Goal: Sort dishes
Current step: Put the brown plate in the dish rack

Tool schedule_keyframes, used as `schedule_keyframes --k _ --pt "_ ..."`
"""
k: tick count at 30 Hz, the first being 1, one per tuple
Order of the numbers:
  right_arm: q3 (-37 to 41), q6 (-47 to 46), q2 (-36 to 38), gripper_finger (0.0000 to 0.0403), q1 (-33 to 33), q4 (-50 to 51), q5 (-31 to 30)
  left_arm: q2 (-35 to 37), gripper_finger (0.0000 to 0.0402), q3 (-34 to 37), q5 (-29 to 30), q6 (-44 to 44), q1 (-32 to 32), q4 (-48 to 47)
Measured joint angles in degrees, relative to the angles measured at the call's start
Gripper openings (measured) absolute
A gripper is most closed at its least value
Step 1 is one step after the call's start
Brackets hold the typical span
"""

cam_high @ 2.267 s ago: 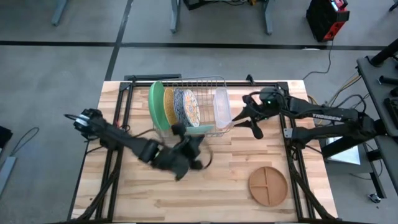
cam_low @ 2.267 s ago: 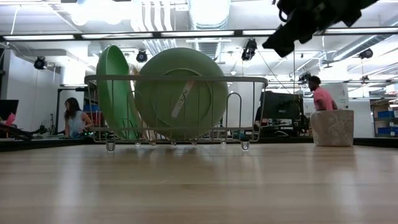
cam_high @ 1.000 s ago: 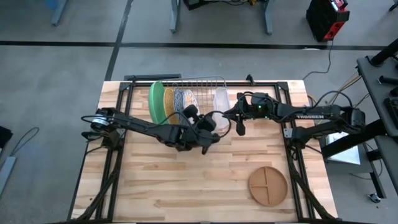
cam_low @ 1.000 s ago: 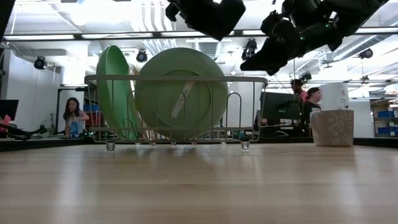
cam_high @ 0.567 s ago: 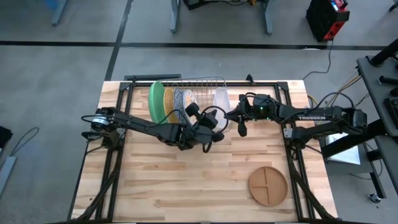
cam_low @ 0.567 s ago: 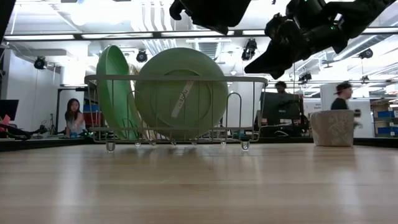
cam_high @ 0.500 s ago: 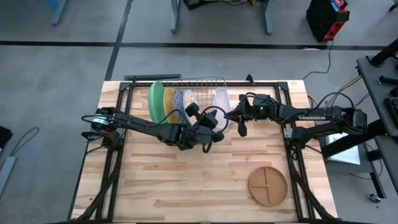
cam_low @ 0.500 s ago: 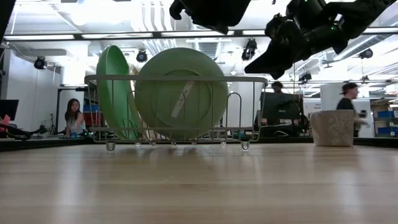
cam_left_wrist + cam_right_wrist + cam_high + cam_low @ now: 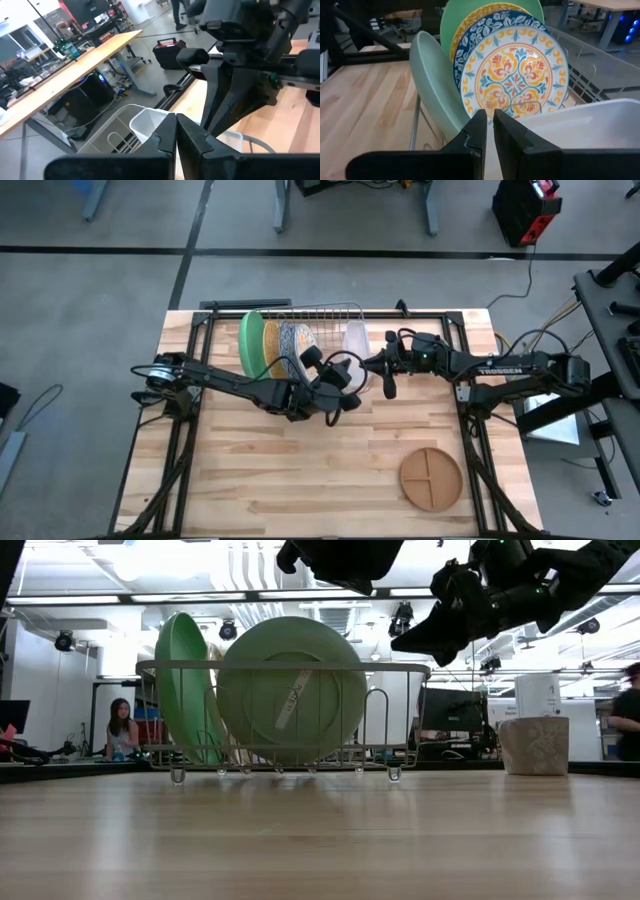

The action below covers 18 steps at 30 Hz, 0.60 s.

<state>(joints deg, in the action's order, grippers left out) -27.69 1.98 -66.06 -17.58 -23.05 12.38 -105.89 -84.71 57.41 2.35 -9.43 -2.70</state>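
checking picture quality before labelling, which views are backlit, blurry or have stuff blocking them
Low view: bright ceiling lights leave both arms dark silhouettes, the near table soft. Left wrist view: the left gripper is a big blurred shape blocking the rack. Right wrist view: the floral plate is sharp and evenly lit, the right gripper blurred. High view: even light, no glare.

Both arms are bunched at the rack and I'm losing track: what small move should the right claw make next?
Probably pull the right claw, slightly open around the white tub's rim at the rack, back toward the brown divided plate: it lies alone on the table, the only plate not racked.
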Motion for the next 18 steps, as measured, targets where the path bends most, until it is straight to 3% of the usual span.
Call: schedule_keyframes --k 18 --pt "0.4 0.6 0.0 0.0019 0.0 0.0 0.0 -0.9 0.0000 0.0 0.3 1.3 0.1 3.0"
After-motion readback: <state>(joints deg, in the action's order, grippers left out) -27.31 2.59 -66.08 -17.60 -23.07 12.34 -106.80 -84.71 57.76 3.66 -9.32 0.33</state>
